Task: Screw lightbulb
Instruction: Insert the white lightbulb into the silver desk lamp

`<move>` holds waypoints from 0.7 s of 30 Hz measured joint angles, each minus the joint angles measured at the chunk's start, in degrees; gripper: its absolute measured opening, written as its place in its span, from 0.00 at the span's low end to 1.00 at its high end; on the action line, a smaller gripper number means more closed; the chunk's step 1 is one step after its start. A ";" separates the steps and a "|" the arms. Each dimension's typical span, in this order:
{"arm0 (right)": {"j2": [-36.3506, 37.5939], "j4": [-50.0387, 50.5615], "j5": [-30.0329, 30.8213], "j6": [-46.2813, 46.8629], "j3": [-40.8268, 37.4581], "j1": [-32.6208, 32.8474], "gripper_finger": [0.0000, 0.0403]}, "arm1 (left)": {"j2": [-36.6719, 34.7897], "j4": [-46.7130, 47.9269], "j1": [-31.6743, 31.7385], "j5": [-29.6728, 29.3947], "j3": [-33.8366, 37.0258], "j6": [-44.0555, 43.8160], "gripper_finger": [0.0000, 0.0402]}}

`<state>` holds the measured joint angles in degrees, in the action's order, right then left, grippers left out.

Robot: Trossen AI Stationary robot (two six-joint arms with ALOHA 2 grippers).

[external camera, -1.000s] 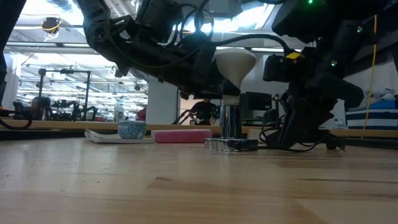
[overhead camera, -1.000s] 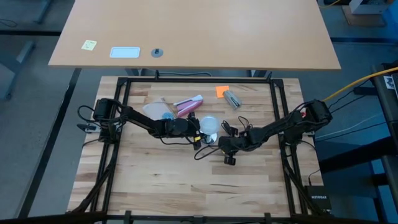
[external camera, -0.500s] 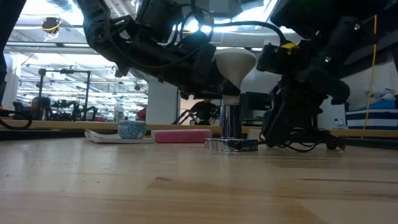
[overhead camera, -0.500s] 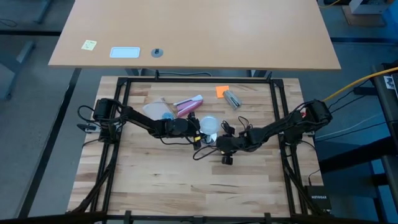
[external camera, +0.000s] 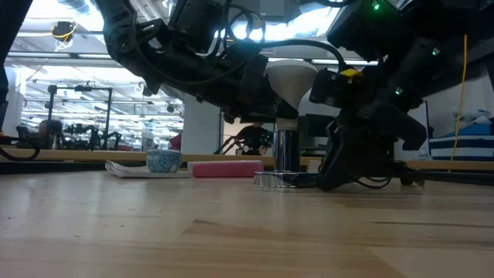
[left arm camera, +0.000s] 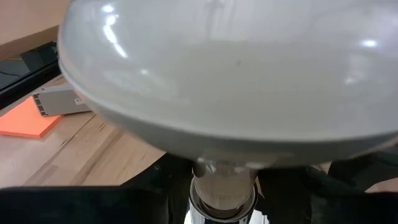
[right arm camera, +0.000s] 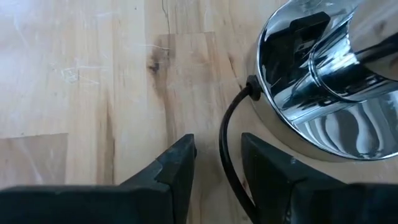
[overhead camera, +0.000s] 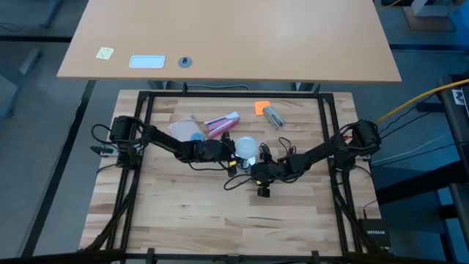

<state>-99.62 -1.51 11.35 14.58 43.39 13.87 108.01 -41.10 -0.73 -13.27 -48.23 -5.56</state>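
The frosted white lightbulb stands upright on the silvery socket, whose round base rests on the wooden table. My left gripper reaches in from the table's left and is shut on the bulb. My right gripper hangs low just right of the socket base, open and pointing steeply down. Its fingertips stand on either side of the socket's thin black cord; I cannot tell whether they touch it. From above, the bulb sits mid-table between both arms. My left gripper pinches the bulb's narrow neck just below the globe, between its two fingers. The fingers come nearly level from the table's left. The bulb stands upright, its lower end in the top of the socket.
Behind the socket lie a pink-and-white tube, a small patterned cup on white paper, an orange note and a small grey item. Black frame rails border the table. Bare wood lies toward the near edge.
My right gripper has gone down and toward the table's left, closer to the socket's base, tipping more steeply downward. The bulb and socket stand as before.
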 joint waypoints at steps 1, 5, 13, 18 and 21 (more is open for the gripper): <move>0.03 0.03 -0.03 -0.01 -0.02 0.00 0.34 | 0.00 -0.04 0.00 0.01 -0.01 0.00 0.37; 0.03 0.25 -0.61 0.05 -0.02 0.00 0.29 | 0.00 -0.05 0.02 0.01 -0.02 0.00 0.37; 0.12 1.13 -1.90 5.01 0.07 0.00 0.03 | 0.00 -0.02 -0.02 0.03 -0.02 1.60 0.37; 0.12 1.59 -1.90 8.65 0.09 0.00 0.08 | 0.00 0.00 -0.02 0.06 -0.02 2.65 0.37; 0.14 3.15 -1.88 9.73 0.12 0.00 0.04 | 0.00 0.02 -0.02 0.06 -0.02 2.76 0.37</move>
<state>-99.48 1.64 9.47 24.31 43.51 13.87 108.01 -41.08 -0.75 -13.21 -48.25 -2.81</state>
